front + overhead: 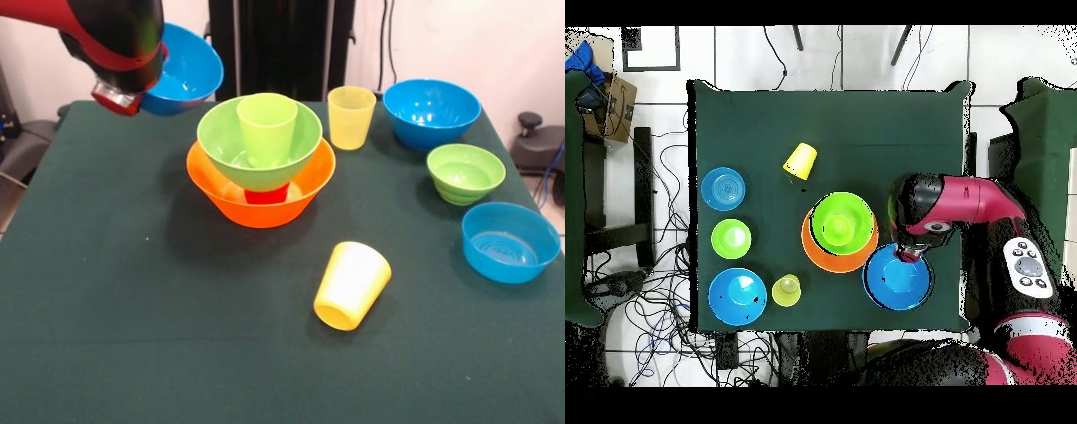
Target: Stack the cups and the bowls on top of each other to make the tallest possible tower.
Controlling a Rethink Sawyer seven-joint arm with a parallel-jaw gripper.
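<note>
The tower stands mid-table: a large orange bowl [221, 199] [815, 258] holds a red cup [267, 195], which carries the large lime green bowl [219, 137] [857, 210] with a lime green cup [267, 124] standing in it. My gripper [146, 90] [908, 256] holds a medium blue bowl [190, 71] [895, 282] by its rim, tilted and off the table, beside the tower on the robot's side. The wrist hides the fingers. A bright yellow cup [351, 284] [801, 160] lies on its side. A pale yellow cup [350, 117] [787, 290] stands upright.
A second medium blue bowl [431, 113] [737, 295], a small green bowl [465, 172] [731, 238] and a small shallow blue bowl [510, 241] [723, 188] stand in a row along one side of the dark green table [132, 309]. Cables lie on the floor.
</note>
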